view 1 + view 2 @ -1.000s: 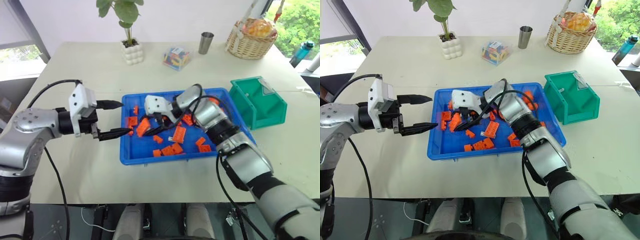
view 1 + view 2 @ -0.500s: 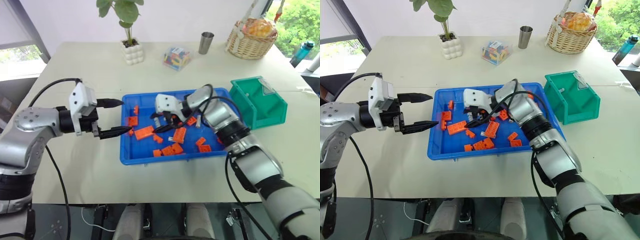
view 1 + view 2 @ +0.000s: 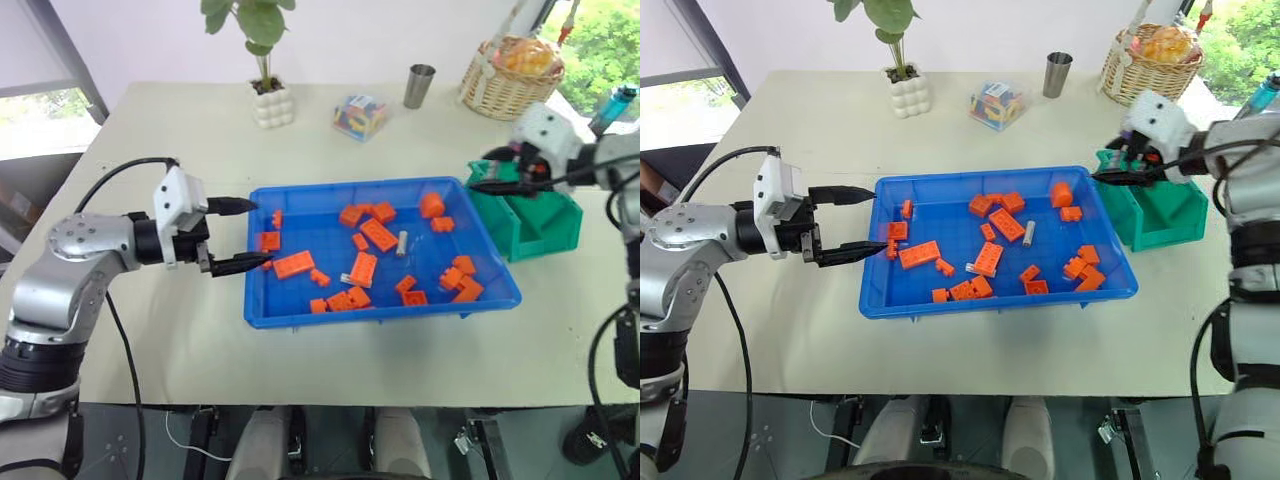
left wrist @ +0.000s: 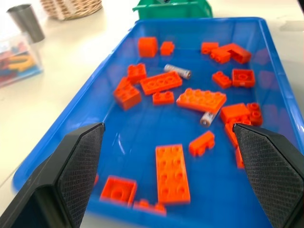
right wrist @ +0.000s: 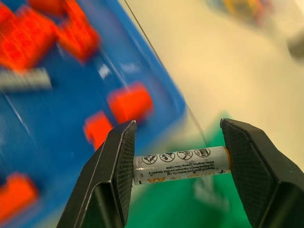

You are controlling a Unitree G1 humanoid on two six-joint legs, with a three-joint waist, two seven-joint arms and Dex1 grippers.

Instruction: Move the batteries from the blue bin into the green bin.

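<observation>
The blue bin (image 3: 300, 318) lies mid-table with several orange bricks in it. Two batteries rest among them, one (image 3: 403, 242) right of centre and one (image 4: 207, 118) beside a long brick. My right gripper (image 3: 488, 170) hangs over the left edge of the green bin (image 3: 540, 228), past the blue bin's right end. It is shut on a third battery (image 5: 180, 164), held crosswise between its pads. At the blue bin's left rim my left gripper (image 3: 255, 235) points in over it, open and empty.
At the back of the table stand a potted plant (image 3: 268, 100), a clear box of coloured pieces (image 3: 360, 115), a metal cup (image 3: 418, 85) and a wicker basket (image 3: 512, 75). Bare table runs left of and in front of the blue bin.
My right gripper has swung out of the middle of the blue bin, rightward and up, to the green bin. Some bricks have shifted. The left gripper has held its place.
</observation>
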